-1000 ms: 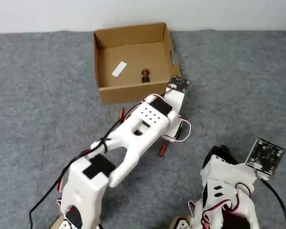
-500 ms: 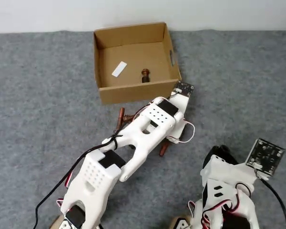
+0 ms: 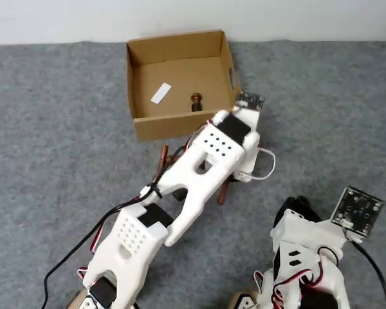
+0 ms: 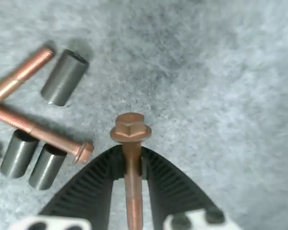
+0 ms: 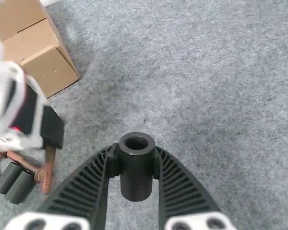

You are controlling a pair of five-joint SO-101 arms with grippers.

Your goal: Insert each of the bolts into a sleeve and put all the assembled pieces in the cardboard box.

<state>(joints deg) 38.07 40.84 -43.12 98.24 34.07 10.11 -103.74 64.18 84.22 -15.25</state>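
Between the left gripper's (image 4: 131, 158) ribbed jaws a copper bolt (image 4: 130, 130) is pinched by its shank, its flanged hex head sticking out past the fingertips above the grey felt table (image 4: 221, 72). Just beside it lie two more loose bolts (image 4: 41, 136) and three dark sleeves (image 4: 64, 77), one apart and two side by side. The right gripper (image 5: 136, 154) is closed on another sleeve (image 5: 136, 170), held with its open bore facing the camera, well apart from that cluster. From above, the left arm (image 3: 199, 167) stretches towards the near right corner of the cardboard box (image 3: 180, 123), and one assembled piece (image 3: 196, 102) and a white slip (image 3: 161, 93) lie inside the box.
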